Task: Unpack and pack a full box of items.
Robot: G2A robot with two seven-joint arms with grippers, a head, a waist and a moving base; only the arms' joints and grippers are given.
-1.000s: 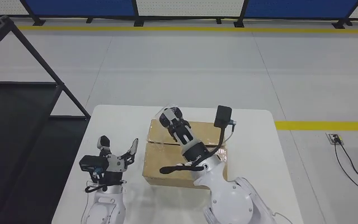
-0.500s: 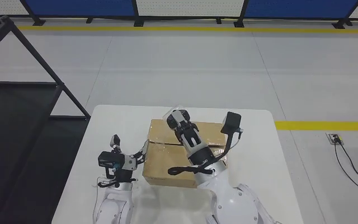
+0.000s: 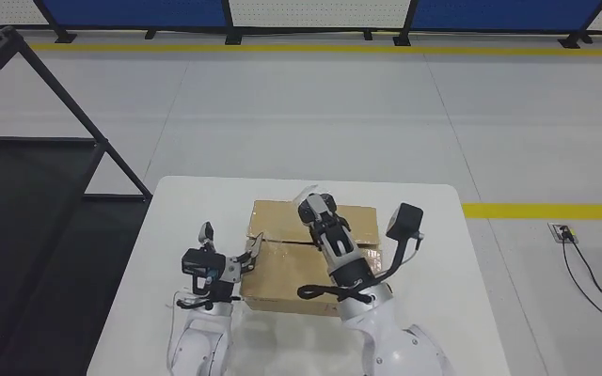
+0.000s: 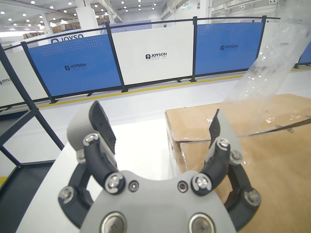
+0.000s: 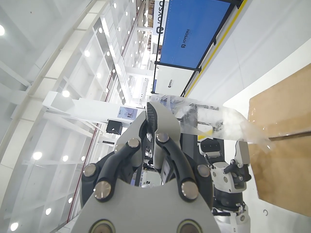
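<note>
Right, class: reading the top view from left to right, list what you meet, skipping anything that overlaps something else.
From the left: black rack → left gripper, jaws open → cardboard box → floor socket. Left out: the right gripper, shut on clear tape over the box.

You've got a white rectangular table (image 3: 179,216), a black metal frame rack (image 3: 56,141) just off its left side, blue and white perforated fence panels (image 3: 132,11) along the back, and yellow tape lines (image 3: 527,211) on the pale floor.
</note>
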